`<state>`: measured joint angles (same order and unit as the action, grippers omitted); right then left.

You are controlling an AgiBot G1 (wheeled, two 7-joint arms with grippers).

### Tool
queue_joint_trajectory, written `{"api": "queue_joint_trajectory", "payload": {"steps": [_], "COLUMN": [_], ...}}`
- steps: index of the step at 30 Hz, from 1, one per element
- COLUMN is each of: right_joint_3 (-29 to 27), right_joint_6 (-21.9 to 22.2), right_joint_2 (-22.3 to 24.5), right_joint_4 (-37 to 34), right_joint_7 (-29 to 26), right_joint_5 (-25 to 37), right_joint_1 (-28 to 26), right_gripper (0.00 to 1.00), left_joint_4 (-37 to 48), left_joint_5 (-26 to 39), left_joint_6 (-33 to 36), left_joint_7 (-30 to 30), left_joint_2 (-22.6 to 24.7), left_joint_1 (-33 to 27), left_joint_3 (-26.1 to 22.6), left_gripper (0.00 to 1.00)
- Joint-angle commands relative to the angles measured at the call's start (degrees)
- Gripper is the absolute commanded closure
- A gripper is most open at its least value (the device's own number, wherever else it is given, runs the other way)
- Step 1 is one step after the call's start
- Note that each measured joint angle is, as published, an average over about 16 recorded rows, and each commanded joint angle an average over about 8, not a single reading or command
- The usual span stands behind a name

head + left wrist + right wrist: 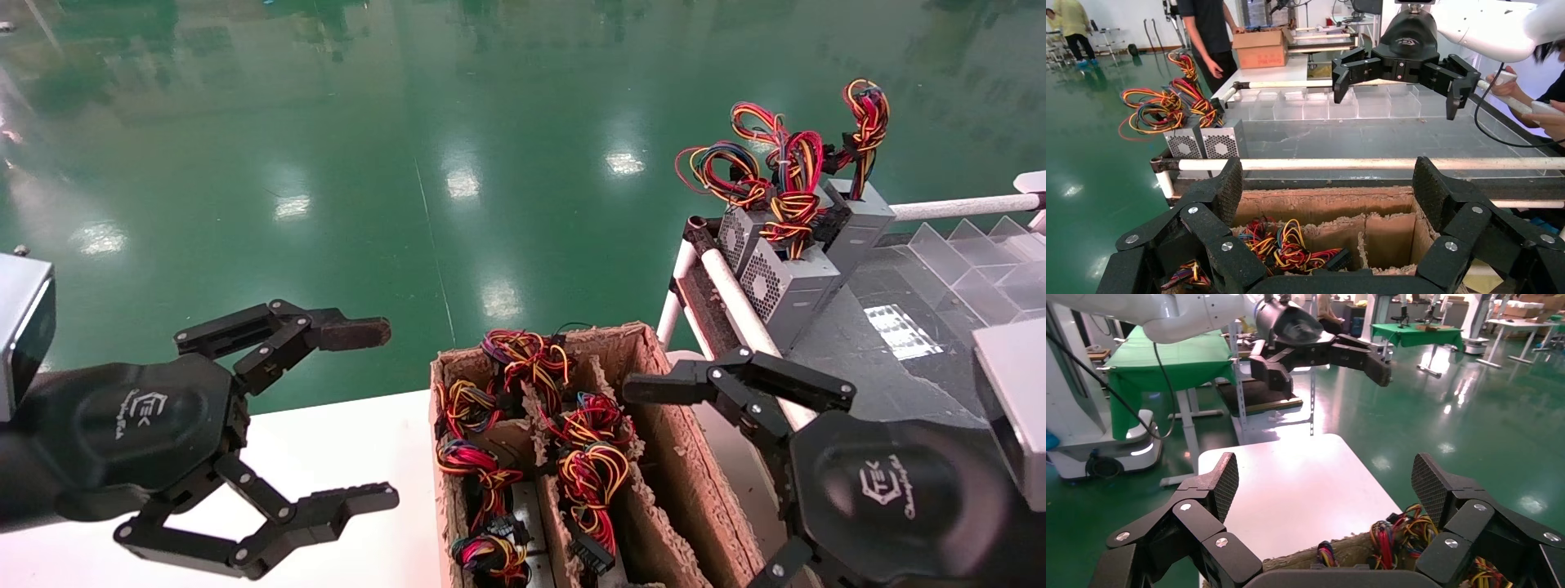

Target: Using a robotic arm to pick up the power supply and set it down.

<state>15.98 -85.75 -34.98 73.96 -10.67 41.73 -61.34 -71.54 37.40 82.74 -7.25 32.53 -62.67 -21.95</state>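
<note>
Several power supplies stand in a divided cardboard box [695, 457], showing mostly their red, yellow and blue wire bundles. Power supplies sit in the middle compartment, their grey bodies hidden. My right gripper [654, 498] hangs open over the box's right side, with nothing between its fingers [1223, 481]. My left gripper [368, 416] is open and empty over the white table, left of the box. In the left wrist view a wire bundle [1284, 245] lies below the left gripper [1327, 196]. The right wrist view shows bundles [1407, 536] under the right gripper [1327, 484].
Three grey boxes [784, 278] with wire bundles stand in a tight row on a rack with white rails [744, 314] at the back right. Clear plastic dividers [981, 261] lie beyond. The white table [343, 457] is left of the box. People [1208, 37] stand behind the rack.
</note>
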Motion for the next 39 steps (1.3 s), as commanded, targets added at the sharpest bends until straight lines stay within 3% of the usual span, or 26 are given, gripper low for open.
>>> {"api": "queue_joint_trajectory", "payload": {"steps": [1,39], "right_joint_3": [-0.15,0.04], "right_joint_6": [-0.27,0.07], "right_joint_2": [0.22,-0.03], "right_joint_4": [1.61,-0.46], "right_joint_7": [-0.62,-0.03], "right_joint_5": [-0.49,0.11], "right_joint_1": [0.92,-0.23], "right_gripper": [0.00,0.00], "left_joint_4": [0.00,0.01], "left_joint_5": [0.00,-0.01], "left_joint_6": [-0.01,-0.01], "left_joint_7": [0.00,0.00], "left_joint_2": [0.00,0.00], "left_joint_1": [0.00,0.01], "left_joint_3": [0.00,0.00], "left_gripper": [0.00,0.00]}}
